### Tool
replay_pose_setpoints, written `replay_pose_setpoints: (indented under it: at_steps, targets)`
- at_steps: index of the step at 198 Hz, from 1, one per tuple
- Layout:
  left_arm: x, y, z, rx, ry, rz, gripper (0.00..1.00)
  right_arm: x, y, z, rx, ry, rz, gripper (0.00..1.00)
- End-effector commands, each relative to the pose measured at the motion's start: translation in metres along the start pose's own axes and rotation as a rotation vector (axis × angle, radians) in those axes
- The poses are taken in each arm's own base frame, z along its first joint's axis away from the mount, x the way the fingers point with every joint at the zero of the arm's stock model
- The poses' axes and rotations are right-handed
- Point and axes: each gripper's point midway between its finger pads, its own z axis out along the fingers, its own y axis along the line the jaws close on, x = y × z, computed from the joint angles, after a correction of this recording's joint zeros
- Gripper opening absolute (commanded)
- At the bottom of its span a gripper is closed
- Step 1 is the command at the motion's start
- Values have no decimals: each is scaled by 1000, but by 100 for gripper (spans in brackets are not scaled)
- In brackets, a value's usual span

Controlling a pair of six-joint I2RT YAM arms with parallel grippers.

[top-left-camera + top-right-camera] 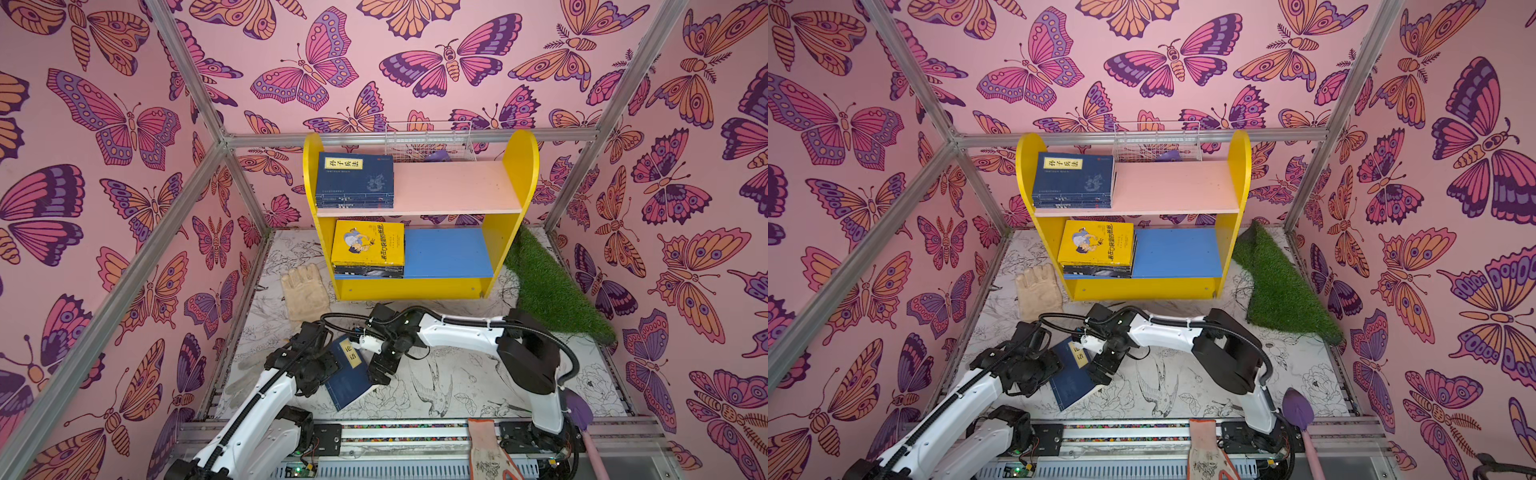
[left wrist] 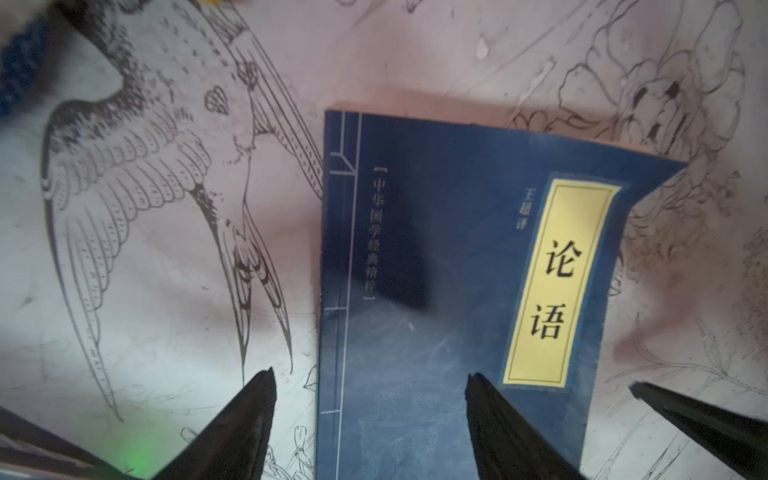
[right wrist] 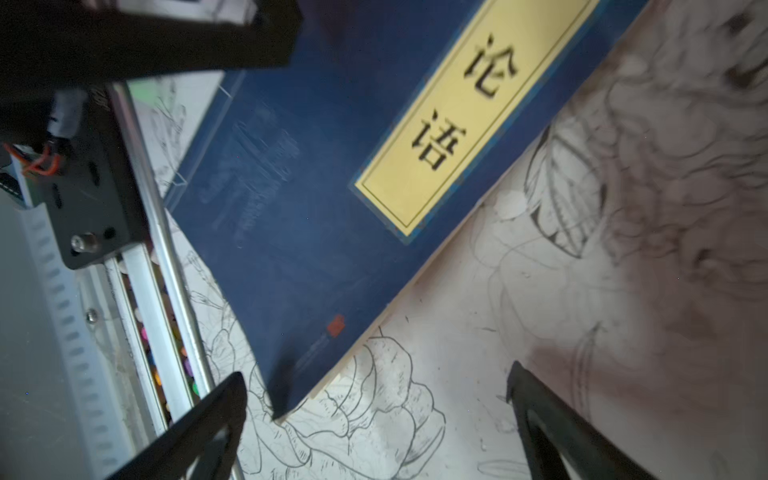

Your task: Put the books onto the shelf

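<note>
**A:** Both top views: where are the books?

**B:** A stack of navy paperbacks (image 1: 355, 183) lies at the left of the pale pink upper board (image 1: 457, 187) of the yellow-sided two-tier shelf (image 1: 521, 174). A yellow cartoon-boy book (image 1: 368, 249) tops a stack on the blue lower board (image 1: 449, 253). One navy paperback with a yellow title label (image 1: 349, 384) lies on the white bird-printed table mat (image 1: 457, 374), in front of the shelf and apart from it.

**A:** Left wrist view?

**B:** The left gripper (image 2: 370, 376) is spread open, gripping nothing. One fingertip hangs over the mat beside the spine, its partner over the cover.

**A:** Right wrist?

**B:** The right gripper (image 3: 376, 372) gapes wide, empty. The loose paperback's corner shows between its fingertips.
</note>
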Motion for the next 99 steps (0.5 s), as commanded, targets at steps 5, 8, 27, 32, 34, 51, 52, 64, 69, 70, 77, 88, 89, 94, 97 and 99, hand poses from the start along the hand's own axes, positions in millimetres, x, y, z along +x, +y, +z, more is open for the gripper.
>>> replay_pose_setpoints:
  at_steps: [5, 8, 27, 32, 34, 51, 52, 64, 69, 70, 77, 88, 89, 94, 97, 99]
  targets:
    - [10, 14, 6, -67, 26, -26, 75, -21, 7, -17, -136, -35, 45, 99]
    - [10, 14, 7, -67, 27, -25, 75, -19, 4, -14, -138, -25, 59, 99]
    - [12, 13, 12, -67, 40, -9, 74, -15, -14, -4, -132, 8, 120, 99]
    - [12, 13, 14, -68, 45, -2, 74, -14, -18, -1, -132, 15, 133, 99]
    - [13, 13, 15, -71, 48, 0, 74, -14, -19, -1, -132, 16, 137, 99]
    - [16, 14, 20, -86, 71, 21, 73, -8, -29, 11, -135, 63, 171, 99]
    - [16, 14, 21, -87, 73, 22, 73, -8, -30, 13, -135, 66, 171, 99]
    - [17, 13, 24, -96, 87, 38, 73, 1, -31, 22, -150, 121, 179, 99]
    - [17, 13, 25, -100, 92, 43, 73, 4, -31, 27, -165, 145, 184, 99]
    - [18, 13, 25, -100, 94, 43, 73, 5, -30, 27, -169, 149, 185, 99]
    - [18, 12, 26, -100, 99, 51, 73, 10, -28, 34, -197, 183, 195, 99]
    - [18, 11, 27, -100, 104, 61, 73, 18, -24, 43, -237, 232, 210, 100]
    - [18, 11, 27, -99, 104, 62, 73, 18, -24, 44, -241, 234, 209, 100]
    - [19, 11, 27, -101, 104, 65, 73, 21, -21, 46, -259, 254, 212, 99]
    - [19, 10, 27, -98, 104, 67, 73, 23, -19, 48, -270, 263, 210, 99]
    - [19, 10, 27, -98, 105, 68, 73, 24, -17, 50, -276, 271, 209, 99]
